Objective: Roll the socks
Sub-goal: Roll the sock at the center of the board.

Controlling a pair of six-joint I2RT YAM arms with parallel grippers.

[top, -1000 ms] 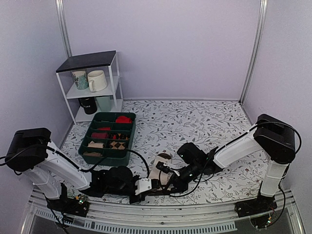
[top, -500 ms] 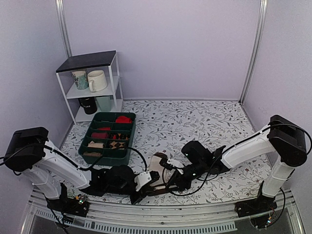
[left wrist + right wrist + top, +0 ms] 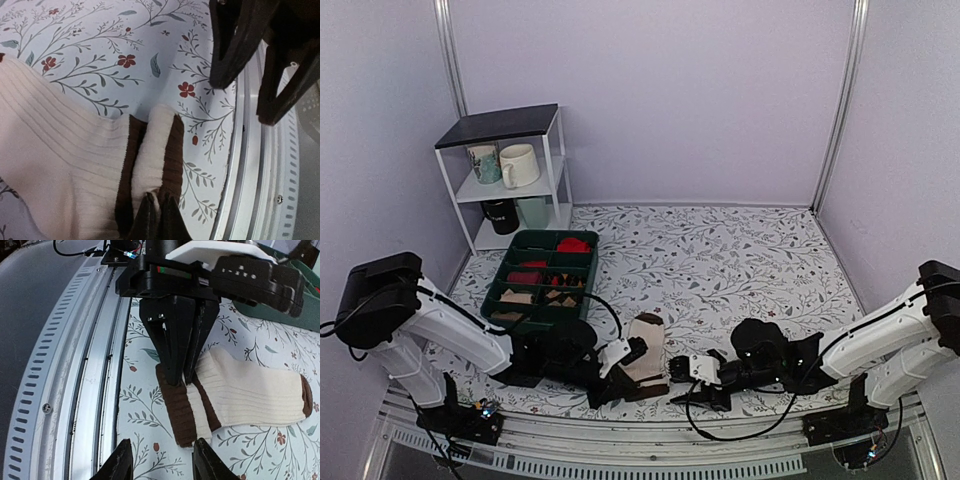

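Observation:
The socks [image 3: 646, 352] lie flat on the flowered table near its front edge, cream with dark brown bands and a brown end pointing away. My left gripper [image 3: 626, 378] is shut on the banded cuff; in the left wrist view its dark fingers [image 3: 152, 220] pinch the cream strip between two brown bands of the socks [image 3: 60, 150]. My right gripper [image 3: 680, 372] is open and empty just right of the cuff. In the right wrist view its gap [image 3: 162, 462] faces the socks [image 3: 245, 390], a little short of them, with the left gripper [image 3: 179, 375] beyond.
A green compartment tray [image 3: 496, 305] with rolled socks stands left of the socks. A white shelf [image 3: 500, 125] with mugs is at the back left. The metal rail [image 3: 650, 440] of the table's front edge runs just below both grippers.
My right gripper has drawn back to the right, off the socks, and has risen a little. My left gripper stays shut on the cuff.

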